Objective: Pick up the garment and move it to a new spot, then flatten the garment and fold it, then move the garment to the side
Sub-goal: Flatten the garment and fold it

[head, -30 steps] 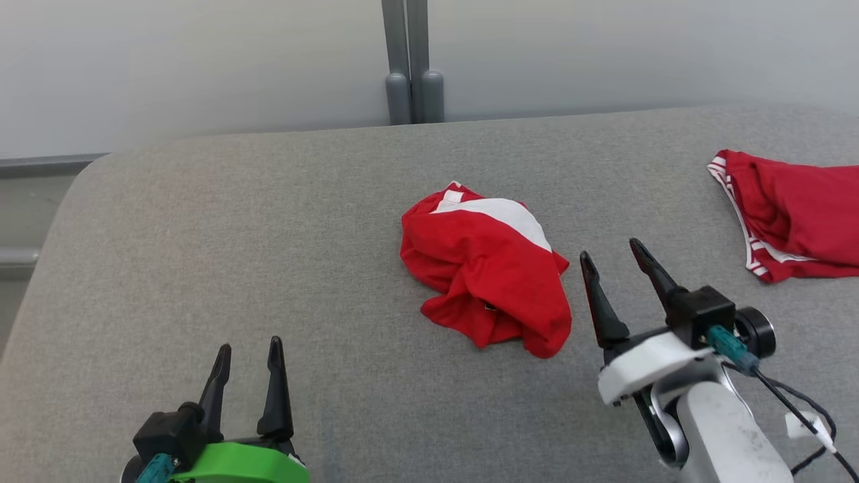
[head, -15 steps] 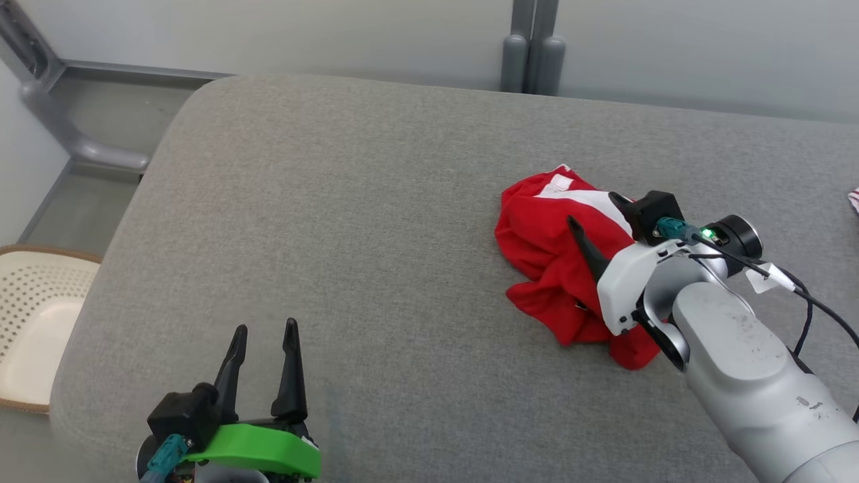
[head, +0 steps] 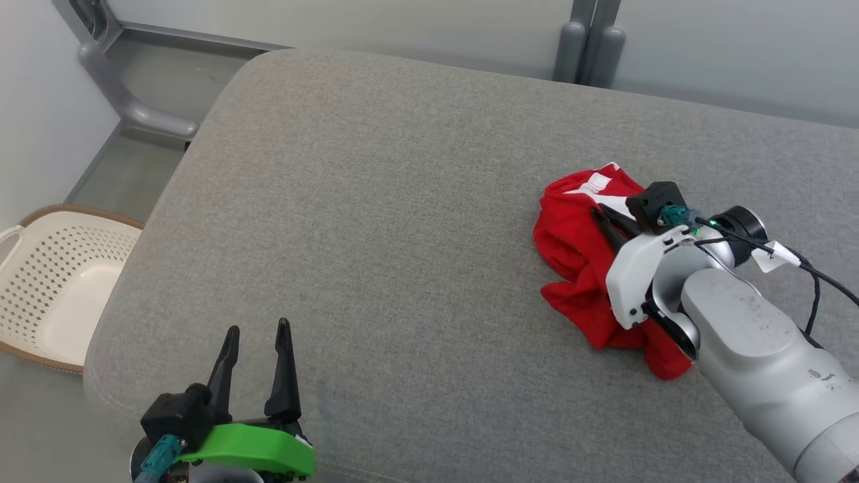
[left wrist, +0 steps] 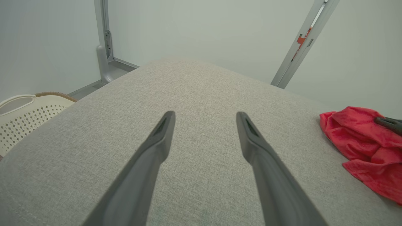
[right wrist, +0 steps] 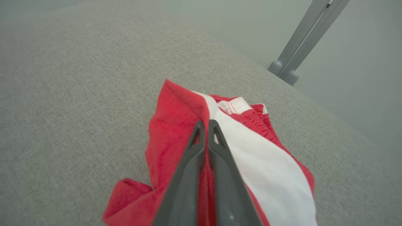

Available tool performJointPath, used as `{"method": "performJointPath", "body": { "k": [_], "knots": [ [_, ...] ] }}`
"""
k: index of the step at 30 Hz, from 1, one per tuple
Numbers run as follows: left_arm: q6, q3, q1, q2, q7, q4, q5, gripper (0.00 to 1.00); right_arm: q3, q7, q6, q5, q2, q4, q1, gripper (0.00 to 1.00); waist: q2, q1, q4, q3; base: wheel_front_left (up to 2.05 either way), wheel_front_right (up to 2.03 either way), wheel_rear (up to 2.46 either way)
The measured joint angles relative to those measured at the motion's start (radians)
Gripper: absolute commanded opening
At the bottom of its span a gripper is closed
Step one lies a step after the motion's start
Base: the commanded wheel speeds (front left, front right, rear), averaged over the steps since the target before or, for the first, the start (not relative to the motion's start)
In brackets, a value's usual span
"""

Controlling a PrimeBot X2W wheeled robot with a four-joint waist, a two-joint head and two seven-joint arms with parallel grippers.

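A crumpled red garment (head: 574, 248) with a white band lies on the grey padded table (head: 376, 201), right of centre. My right gripper (head: 602, 216) rests on top of it, fingers pressed together with a ridge of red cloth pinched between them. In the right wrist view the gripper (right wrist: 206, 123) is shut along the seam where the garment's (right wrist: 171, 128) red meets the white band. My left gripper (head: 258, 332) stands open over bare table at the near left edge, holding nothing. The left wrist view has the gripper's (left wrist: 204, 116) fingers spread wide, with the garment (left wrist: 355, 144) far to the right.
A cream perforated basket (head: 80, 213) stands on the floor beyond the table's left edge and appears again in the left wrist view (left wrist: 19, 110). A grey post (head: 590, 40) rises behind the table's far edge. Bare table lies left of the garment.
The head camera has turned left, shifting the whole picture right. My right gripper moved from beside the garment onto it and shut on the cloth. The left gripper stays open.
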Motion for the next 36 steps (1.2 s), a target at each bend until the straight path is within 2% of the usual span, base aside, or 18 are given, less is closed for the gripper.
{"method": "performJointPath", "body": {
  "k": [3,8,17,28,29,30,31,32,36],
  "knots": [
    [-0.004,0.004,0.000,-0.001,0.000,0.000,0.016,1.00,0.041,-0.065,0.000,0.003,0.016,-0.024,-0.024,0.00,0.0000,0.0000,-0.027,-0.008,0.00,0.00,0.00],
    [-0.005,0.012,0.003,-0.002,0.000,-0.001,0.022,1.00,0.119,-0.111,0.000,0.013,0.044,-0.111,-0.015,0.00,0.0000,0.0000,-0.063,-0.020,0.00,0.00,0.00],
    [-0.009,0.028,0.010,-0.002,0.000,-0.005,0.034,1.00,0.284,-0.118,0.000,0.042,0.063,-0.288,0.139,0.00,0.0000,0.0000,-0.118,-0.036,0.00,0.00,0.00],
    [-0.013,0.038,0.010,-0.002,0.000,-0.004,0.041,1.00,0.392,-0.119,0.000,0.049,0.128,-0.300,0.277,0.00,0.0000,0.0000,-0.140,-0.042,0.00,0.00,0.00],
    [-0.013,0.039,0.011,-0.002,0.000,-0.003,0.042,1.00,0.392,-0.120,0.000,0.049,0.133,-0.297,0.283,0.10,0.0000,0.0000,-0.142,-0.043,0.00,0.00,0.00],
    [-0.013,0.039,0.011,-0.002,0.000,-0.003,0.044,1.00,0.394,-0.123,0.000,0.050,0.138,-0.294,0.289,0.40,0.0000,0.0000,-0.144,-0.044,0.00,0.00,0.00],
    [-0.013,0.039,0.012,-0.002,0.000,-0.002,0.045,1.00,0.395,-0.125,0.000,0.052,0.142,-0.291,0.295,0.86,0.0000,0.0000,-0.146,-0.047,0.00,0.00,0.00],
    [-0.013,0.040,0.013,-0.002,0.000,-0.002,0.047,1.00,0.390,-0.128,0.000,0.055,0.145,-0.290,0.300,1.00,0.0000,0.0000,-0.148,-0.049,0.00,0.00,0.00],
    [-0.015,0.040,0.024,-0.002,0.000,0.002,0.047,1.00,0.328,-0.145,0.000,0.055,0.148,-0.293,0.309,1.00,0.0000,0.0000,-0.159,-0.059,0.00,0.00,0.00]
  ]
}}
